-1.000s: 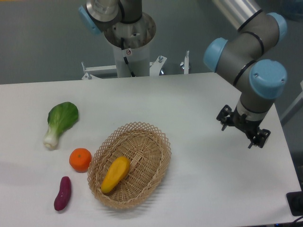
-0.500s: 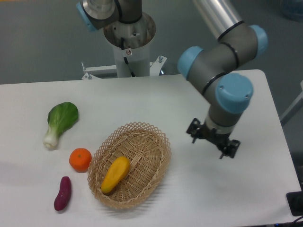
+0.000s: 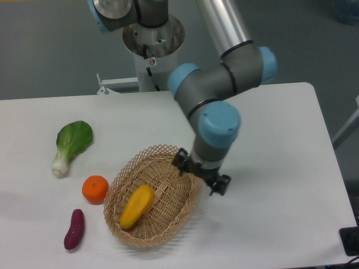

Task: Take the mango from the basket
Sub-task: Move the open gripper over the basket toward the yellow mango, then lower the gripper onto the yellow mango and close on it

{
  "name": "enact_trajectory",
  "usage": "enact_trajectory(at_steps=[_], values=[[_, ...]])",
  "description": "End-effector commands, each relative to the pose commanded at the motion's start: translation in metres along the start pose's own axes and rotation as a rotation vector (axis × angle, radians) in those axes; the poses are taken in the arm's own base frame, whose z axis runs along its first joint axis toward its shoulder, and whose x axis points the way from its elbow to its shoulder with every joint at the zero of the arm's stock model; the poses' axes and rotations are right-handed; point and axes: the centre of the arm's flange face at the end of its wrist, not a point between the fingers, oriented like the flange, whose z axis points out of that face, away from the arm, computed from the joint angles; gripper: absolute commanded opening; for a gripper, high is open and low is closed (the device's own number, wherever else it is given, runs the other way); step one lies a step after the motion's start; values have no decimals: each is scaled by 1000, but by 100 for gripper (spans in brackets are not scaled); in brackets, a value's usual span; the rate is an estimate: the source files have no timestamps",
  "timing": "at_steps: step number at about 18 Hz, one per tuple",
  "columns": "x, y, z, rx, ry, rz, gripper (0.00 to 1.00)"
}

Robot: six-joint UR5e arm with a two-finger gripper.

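Note:
The mango (image 3: 137, 206) is a yellow elongated fruit, orange at its lower left end, lying in the light tan wicker basket (image 3: 185, 210) at the front middle of the table. My gripper (image 3: 201, 175) hangs over the basket's right rim, up and to the right of the mango, not touching it. Its fingers point down and are spread wide open. Nothing shows in them.
Left of the basket lie a round orange (image 3: 95, 189), a purple sweet potato (image 3: 74, 229) and a green bok choy (image 3: 71, 144). The arm's base column (image 3: 152, 47) stands at the back of the white table (image 3: 280, 168).
The arm has swung left across the table, from the right edge to above the basket's right rim. The fruit and vegetables have not moved.

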Motion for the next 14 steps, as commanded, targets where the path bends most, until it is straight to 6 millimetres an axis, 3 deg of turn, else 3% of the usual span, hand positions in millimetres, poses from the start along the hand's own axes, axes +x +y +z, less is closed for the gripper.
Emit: enact_trajectory(at_steps=[6,14], values=[[39,-15,27,-7,20,1,100],[61,-31,55,-38,53,-26,100]])
